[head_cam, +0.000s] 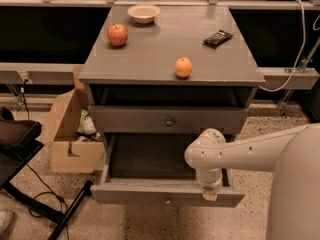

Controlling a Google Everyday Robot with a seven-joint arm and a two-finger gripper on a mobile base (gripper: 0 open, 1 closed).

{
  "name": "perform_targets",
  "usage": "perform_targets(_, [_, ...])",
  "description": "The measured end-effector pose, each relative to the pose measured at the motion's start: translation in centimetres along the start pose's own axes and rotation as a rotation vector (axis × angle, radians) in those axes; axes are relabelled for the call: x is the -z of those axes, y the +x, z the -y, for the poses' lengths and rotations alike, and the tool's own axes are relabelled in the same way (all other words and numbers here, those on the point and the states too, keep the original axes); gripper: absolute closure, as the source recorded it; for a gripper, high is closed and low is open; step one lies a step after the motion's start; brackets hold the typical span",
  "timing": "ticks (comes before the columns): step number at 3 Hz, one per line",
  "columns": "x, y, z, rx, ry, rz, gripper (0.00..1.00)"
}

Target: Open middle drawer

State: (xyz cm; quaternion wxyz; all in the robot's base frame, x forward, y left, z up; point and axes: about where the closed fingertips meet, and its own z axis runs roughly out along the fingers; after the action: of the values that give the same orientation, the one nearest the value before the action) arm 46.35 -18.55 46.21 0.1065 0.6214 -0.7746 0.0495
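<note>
The single camera sits high in front of the table (150, 54), fairly near, looking steeply down and forward. The arm (250, 151) enters from the lower right; its pincer (210, 195) hangs low in frame at the pulled-out drawer's (140, 195) front edge.

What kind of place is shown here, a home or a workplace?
Probably a lab or office test area: speckled hard floor, loose cables, a cardboard box beside the grey cabinet. The gripper sits at the pulled-out middle drawer's front.
</note>
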Motion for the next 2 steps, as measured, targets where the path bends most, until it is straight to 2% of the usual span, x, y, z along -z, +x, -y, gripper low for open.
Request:
perform_targets(1, [2.09, 1.02, -1.04, -0.022, 0.049, -0.038, 0.21])
perform_targets(2, [3.07, 1.58, -1.03, -0.098, 0.070, -0.037, 0.00])
